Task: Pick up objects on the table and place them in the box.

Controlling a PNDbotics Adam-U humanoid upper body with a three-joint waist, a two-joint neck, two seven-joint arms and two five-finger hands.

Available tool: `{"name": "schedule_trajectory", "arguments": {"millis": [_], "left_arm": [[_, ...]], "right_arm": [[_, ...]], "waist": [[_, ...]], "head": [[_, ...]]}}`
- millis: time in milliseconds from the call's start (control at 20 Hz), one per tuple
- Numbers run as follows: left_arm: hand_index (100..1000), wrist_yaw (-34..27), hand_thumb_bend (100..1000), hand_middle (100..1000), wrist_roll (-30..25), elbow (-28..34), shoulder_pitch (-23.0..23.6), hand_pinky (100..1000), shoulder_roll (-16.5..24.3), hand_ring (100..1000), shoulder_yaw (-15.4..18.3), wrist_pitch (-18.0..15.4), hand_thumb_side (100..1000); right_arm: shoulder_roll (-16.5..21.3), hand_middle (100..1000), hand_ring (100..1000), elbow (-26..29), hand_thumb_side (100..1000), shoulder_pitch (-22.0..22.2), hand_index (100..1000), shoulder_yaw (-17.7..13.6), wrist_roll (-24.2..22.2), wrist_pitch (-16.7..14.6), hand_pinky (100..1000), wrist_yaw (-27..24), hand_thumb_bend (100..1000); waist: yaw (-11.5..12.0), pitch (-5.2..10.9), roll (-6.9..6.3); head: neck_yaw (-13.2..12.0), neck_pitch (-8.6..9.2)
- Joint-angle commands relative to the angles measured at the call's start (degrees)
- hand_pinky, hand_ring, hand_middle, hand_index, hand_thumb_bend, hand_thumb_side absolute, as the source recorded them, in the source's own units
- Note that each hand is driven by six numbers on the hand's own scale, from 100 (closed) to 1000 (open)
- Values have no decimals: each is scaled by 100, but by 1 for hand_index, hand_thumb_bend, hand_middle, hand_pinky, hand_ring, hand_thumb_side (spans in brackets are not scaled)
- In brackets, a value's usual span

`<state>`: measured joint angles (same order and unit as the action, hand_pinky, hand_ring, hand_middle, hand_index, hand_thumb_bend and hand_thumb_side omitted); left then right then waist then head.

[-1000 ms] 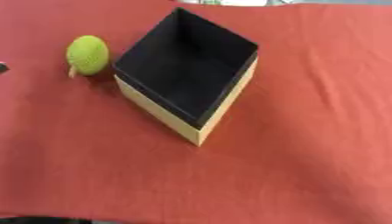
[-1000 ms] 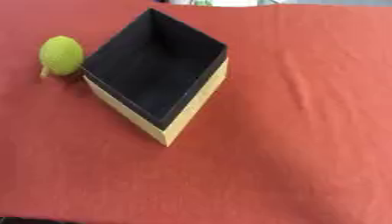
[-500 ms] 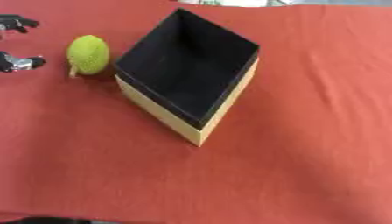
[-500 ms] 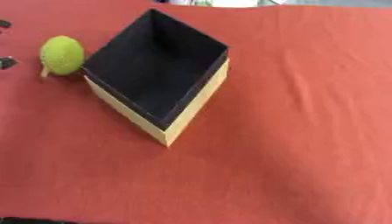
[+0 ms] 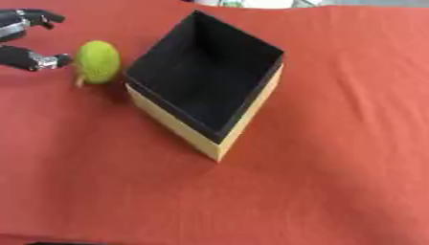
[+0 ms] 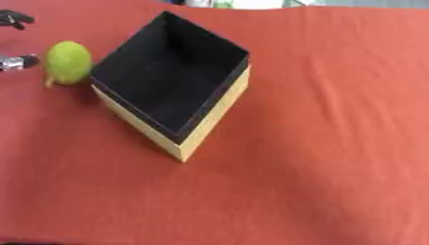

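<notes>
Left hand: the hand (image 5: 25, 40) comes in at the upper left edge of the view, black with silver partway along the fingers, fingers spread apart with an open gap between the upper fingers and the lower thumb; it holds nothing.
Fruit: a yellow-green, oval fruit (image 5: 98, 61) lies on the surface just to the right of the hand, at the mouth of its open span; the lower fingertip is right at the fruit's left side, and I cannot tell whether they touch. A small pale stem shows at the fruit's lower left.
Box: the box (image 5: 177, 123), open-topped with tan outer walls and a black inside, stands just beyond the fruit, on the far side from the hand, turned so one corner points toward the camera. Nothing lies in it.
Surface: red cloth (image 5: 335, 158) covers the surface, with soft creases to the right of the box, well apart from the hand.
Right hand: not seen in either view.
</notes>
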<state>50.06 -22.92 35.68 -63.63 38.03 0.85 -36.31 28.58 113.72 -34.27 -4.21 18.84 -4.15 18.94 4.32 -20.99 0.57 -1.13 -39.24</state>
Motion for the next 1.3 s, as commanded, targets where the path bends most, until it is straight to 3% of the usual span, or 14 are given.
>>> {"name": "schedule_trajectory", "arguments": {"millis": [50,400,650,1300], "left_arm": [[1000,-201,432,943,-267,21,-145,967,106,913,29,-138,754],[1000,-945,434,952,-1207,192,-183,975,251,924,114,-271,862],[1000,-1359,444,942,-1640,382,-150,972,272,922,78,-159,863],[998,-1004,467,940,-1784,242,-148,972,-84,930,-22,-69,781]], "right_arm": [[75,644,624,88,587,-84,840,-49,13,-21,745,-28,100],[91,643,624,88,587,-41,840,-59,40,-19,745,-22,100],[60,643,624,88,587,-49,839,-55,37,-20,745,-21,100],[-22,642,625,88,588,-83,839,-62,62,-39,746,-49,100]], "waist": [[-2,113,-31],[21,127,-92],[19,135,-91],[-74,66,-93]], "head": [[-15,30],[31,-16],[35,-20],[-16,20]]}}
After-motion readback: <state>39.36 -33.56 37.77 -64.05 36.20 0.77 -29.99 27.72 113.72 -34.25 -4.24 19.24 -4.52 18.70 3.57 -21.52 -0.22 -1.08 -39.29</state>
